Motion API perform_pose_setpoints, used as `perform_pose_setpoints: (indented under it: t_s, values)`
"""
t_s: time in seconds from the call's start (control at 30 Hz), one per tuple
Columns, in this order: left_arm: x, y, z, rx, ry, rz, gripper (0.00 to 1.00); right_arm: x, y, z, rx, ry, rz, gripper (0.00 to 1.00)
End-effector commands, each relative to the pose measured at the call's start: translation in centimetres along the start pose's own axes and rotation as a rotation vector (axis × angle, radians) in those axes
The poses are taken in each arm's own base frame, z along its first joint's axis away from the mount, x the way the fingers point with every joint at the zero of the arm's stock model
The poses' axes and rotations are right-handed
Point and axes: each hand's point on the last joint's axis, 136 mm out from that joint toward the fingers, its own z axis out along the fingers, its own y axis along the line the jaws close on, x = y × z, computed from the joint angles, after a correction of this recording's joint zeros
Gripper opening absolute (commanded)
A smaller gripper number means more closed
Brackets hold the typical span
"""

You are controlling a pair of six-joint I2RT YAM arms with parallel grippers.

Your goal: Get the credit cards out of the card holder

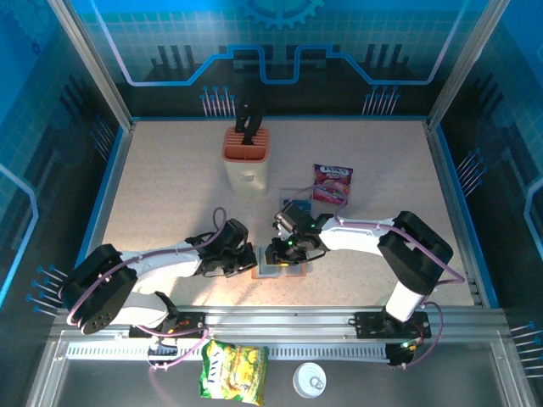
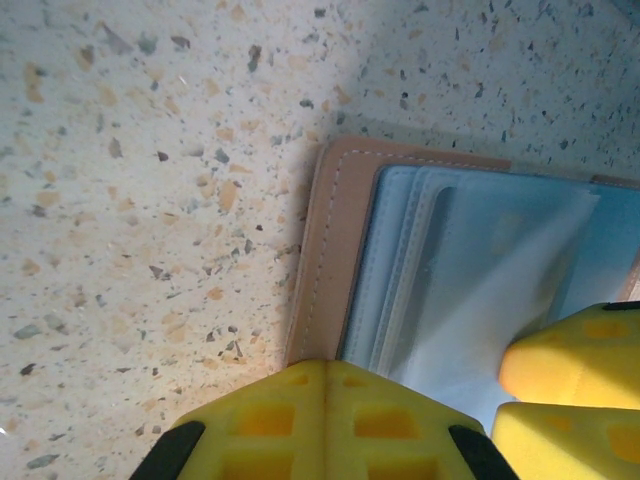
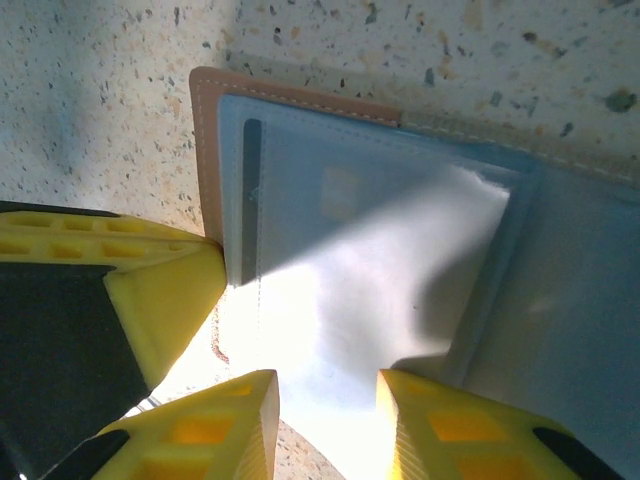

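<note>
Left end effector [image 2: 325, 385] closed at card holder [image 2: 335, 250] edge, right end effector [image 3: 325, 400] narrowly parted over it

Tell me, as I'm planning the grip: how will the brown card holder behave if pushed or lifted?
The card holder lies open and flat, so it would probably slide, not tip, on the table. Its thin stitched cover and glossy sleeves suggest it is light, floppy and slippery inside.

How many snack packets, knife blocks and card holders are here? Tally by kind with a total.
Snack packets: 2, the purple snack packet and the yellow snack packet
Knife block: 1
Card holder: 1
Total: 4
</note>
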Motion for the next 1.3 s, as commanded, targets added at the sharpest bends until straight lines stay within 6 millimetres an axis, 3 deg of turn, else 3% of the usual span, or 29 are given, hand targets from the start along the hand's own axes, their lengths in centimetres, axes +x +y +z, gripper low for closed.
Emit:
perform_pose_setpoints:
  t_s: [0.0, 0.13, 0.3, 0.5, 0.8, 1.07, 1.27]
  values:
    - [0.2, 1.5, 0.0, -0.055, 0.001, 0.007, 0.02, 0.1, -0.9, -0.8, 0.028, -0.014, 0.005, 0.32]
    - [-0.1, 1.0, -0.3, -0.045, -0.007, 0.016, 0.02, -0.1, -0.7, -0.8, 0.017, -0.018, 0.006, 0.32]
    - [-0.5, 0.4, -1.0, -0.034, -0.027, 0.027, 0.02, 0.8, -1.9, -0.3, 0.035, 0.002, 0.023, 0.31]
    - [-0.2, 0.9, -0.5, -0.047, -0.011, 0.027, 0.02, 0.0, -0.4, -1.3, -0.017, -0.041, -0.008, 0.3]
    - [0.1, 1.4, 0.0, -0.067, 0.006, 0.023, 0.02, -0.3, 1.7, -0.2, -0.125, -0.02, -0.011, 0.28]
    - [0.2, 2.0, 0.2, -0.108, 0.021, 0.025, 0.02, 0.2, 0.0, 1.1, -0.06, 0.015, 0.017, 0.28]
    - [0.3, 2.3, 0.3, -0.119, 0.024, 0.017, 0.02, 0.2, -1.4, 0.1, -0.008, -0.023, 0.026, 0.28]
